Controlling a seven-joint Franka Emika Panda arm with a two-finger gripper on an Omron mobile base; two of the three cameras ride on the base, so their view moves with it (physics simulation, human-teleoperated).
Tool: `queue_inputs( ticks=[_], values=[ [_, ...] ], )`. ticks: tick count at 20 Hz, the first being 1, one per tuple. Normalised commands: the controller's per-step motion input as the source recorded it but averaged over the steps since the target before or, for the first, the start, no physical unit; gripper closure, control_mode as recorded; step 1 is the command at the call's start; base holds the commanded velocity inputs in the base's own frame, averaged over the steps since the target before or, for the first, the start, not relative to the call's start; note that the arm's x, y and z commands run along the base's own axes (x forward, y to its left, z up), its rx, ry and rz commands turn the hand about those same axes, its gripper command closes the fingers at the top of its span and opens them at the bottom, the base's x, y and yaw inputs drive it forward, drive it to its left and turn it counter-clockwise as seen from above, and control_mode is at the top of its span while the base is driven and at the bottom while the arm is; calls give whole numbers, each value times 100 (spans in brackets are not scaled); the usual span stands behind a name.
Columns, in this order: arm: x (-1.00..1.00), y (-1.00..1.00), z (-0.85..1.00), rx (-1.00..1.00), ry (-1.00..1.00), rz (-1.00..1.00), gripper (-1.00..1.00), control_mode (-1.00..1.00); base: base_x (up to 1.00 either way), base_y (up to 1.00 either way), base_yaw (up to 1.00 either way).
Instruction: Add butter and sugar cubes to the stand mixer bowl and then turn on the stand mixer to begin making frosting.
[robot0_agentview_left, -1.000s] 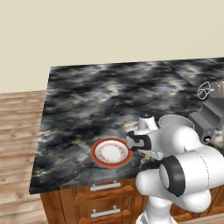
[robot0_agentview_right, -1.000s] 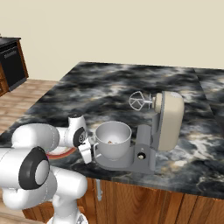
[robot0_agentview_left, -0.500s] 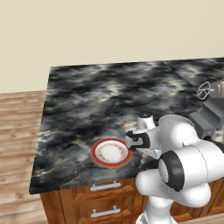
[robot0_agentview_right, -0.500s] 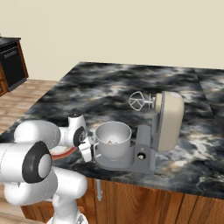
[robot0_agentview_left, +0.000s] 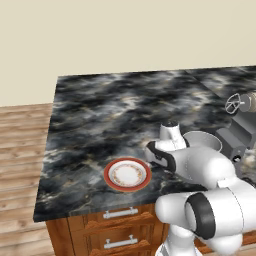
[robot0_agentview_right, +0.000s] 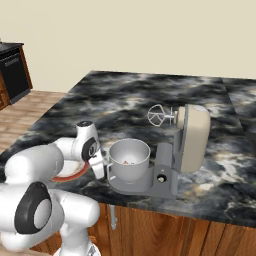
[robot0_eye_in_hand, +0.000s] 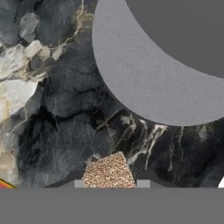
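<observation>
A tan speckled sugar cube (robot0_eye_in_hand: 108, 171) sits between my fingertips, and my gripper (robot0_eye_in_hand: 110, 183) is shut on it just above the dark marble counter (robot0_eye_in_hand: 65, 109). The stand mixer's round grey base (robot0_eye_in_hand: 144, 74) lies close ahead. From the right base view my gripper (robot0_agentview_right: 101, 167) hangs low, just left of the silver stand mixer bowl (robot0_agentview_right: 129, 159). The stand mixer (robot0_agentview_right: 191, 139) has its beige head tilted back and its whisk (robot0_agentview_right: 157, 115) raised. A small tan speck shows inside the bowl; I cannot tell what it is. The butter is out of view.
A red-rimmed white plate (robot0_agentview_left: 127, 174) lies bare near the counter's front edge, left of my hand. My own forearm covers part of the plate (robot0_agentview_right: 67, 172) in the right base view. Wooden drawers (robot0_agentview_left: 117, 214) run below the counter.
The arm's elbow has shifted slightly. The hand has risen a little beside the bowl's left side with the cube between its fingers.
</observation>
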Motion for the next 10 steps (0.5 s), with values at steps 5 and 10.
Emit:
queue_inputs(
  ticks=[5, 10],
  values=[
    [-8, -1, 88, 0, 0, -6, 100, -100, 0, 0, 0],
    [-1, -12, 81, -3, 0, -1, 100, -100, 0, 0, 0]
  ],
)
